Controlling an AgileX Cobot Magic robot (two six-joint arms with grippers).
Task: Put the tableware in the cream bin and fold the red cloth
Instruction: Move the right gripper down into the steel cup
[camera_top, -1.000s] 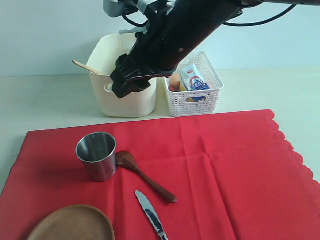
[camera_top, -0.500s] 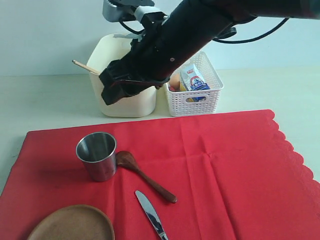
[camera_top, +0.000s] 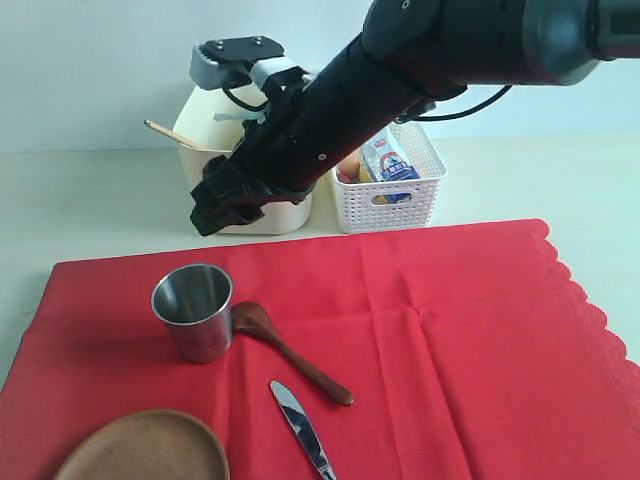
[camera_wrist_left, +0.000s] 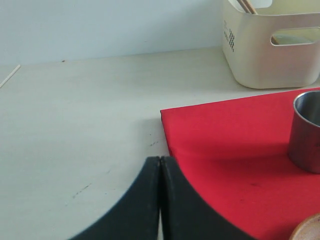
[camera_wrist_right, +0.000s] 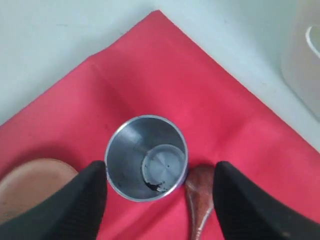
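Red cloth (camera_top: 420, 330) lies flat on a pale table (camera_top: 100, 200) before a plain light wall (camera_top: 80, 60). Left gripper (camera_wrist_left: 160, 200), off its nine o'clock edge, is closed on nothing. Plate (camera_top: 145, 447) sits at seven, cup (camera_top: 195, 310) at nine, spoon (camera_top: 290, 352) just beside it, knife (camera_top: 302, 428) at six. Right gripper (camera_top: 215, 215) hangs above the cup with jaws apart and empty, screening the cream bin (camera_top: 285, 210) at eleven; a white basket (camera_top: 395, 195) stands at twelve.

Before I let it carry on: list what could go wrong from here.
1. The open right tool hangs over the steel cup, and the wooden spoon has its head right beside the cup; coming down could hit the spoon.
2. The smooth, round cup may slip or tip if the close is off-centre.
3. A chopstick juts over the rim of the cream bin; dropping the cup in might knock it out.
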